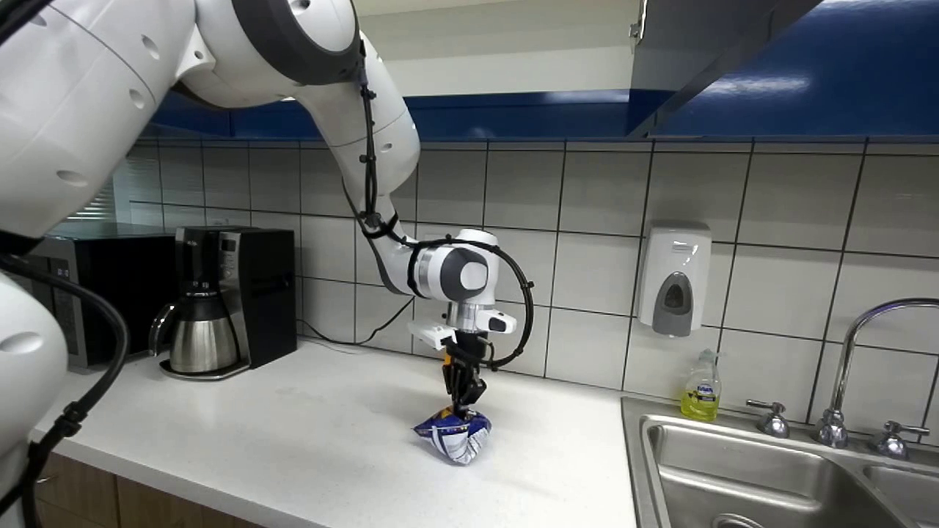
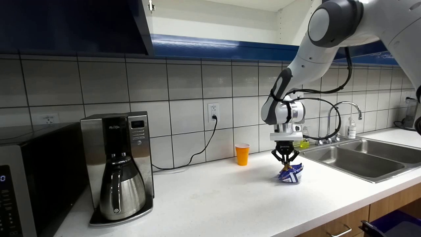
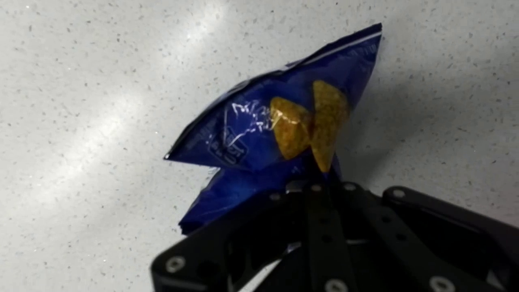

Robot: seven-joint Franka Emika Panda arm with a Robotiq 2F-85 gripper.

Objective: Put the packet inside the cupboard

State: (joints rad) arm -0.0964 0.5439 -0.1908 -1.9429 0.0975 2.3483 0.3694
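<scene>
The packet is a blue chip bag with orange chips printed on it, seen in both exterior views (image 1: pixel 458 442) (image 2: pixel 292 175). It fills the middle of the wrist view (image 3: pixel 251 138). My gripper (image 1: pixel 461 411) points straight down, its fingers shut on the pinched packet; it also shows so in an exterior view (image 2: pixel 286 164) and the wrist view (image 3: pixel 330 188). The fingertips are partly hidden by the packet. I cannot tell whether the packet touches the counter. The cupboard is open above, with a white inside and blue lower edge, in both exterior views (image 1: pixel 513 116) (image 2: pixel 223 46).
A coffee maker (image 2: pixel 138 158) and microwave (image 2: pixel 49 164) stand at one end of the counter (image 1: pixel 293 440). An orange cup (image 2: pixel 242 154) stands by the wall. The sink (image 1: pixel 748 462), faucet (image 1: pixel 843 359) and soap bottle (image 1: pixel 702 389) are opposite. A cupboard door (image 1: pixel 777 81) juts out.
</scene>
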